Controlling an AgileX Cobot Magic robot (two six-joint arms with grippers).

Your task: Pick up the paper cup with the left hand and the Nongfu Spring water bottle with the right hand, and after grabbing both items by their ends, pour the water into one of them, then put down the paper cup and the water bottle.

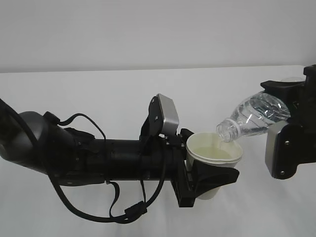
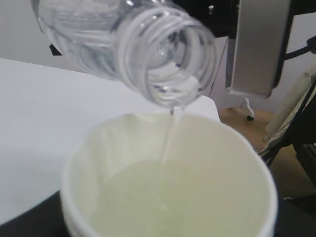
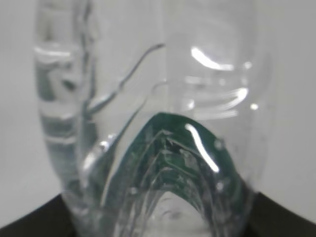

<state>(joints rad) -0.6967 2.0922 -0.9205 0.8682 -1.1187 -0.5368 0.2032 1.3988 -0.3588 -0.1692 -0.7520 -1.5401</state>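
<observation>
Left hand [image 1: 210,180] clamps the paper cup [image 1: 213,157] below its rim, upright above the table [image 1: 98,89]. Beyond it, the right hand [image 1: 289,126] grips the Nongfu Spring water bottle [image 1: 254,117] by its bottom end, neck tipped down over the rim; the water [image 2: 170,133] falls in a thin stream. Judgement: hold the tilt steady, mouth centred. Right fingertips hidden; label lettering unreadable.

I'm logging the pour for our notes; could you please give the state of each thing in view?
paper cup: upright, partly filled, held by the left hand.
Nongfu Spring water bottle: capless, tilted mouth-down over the cup, held by the right hand.
water: thin stream falling into the cup.
</observation>
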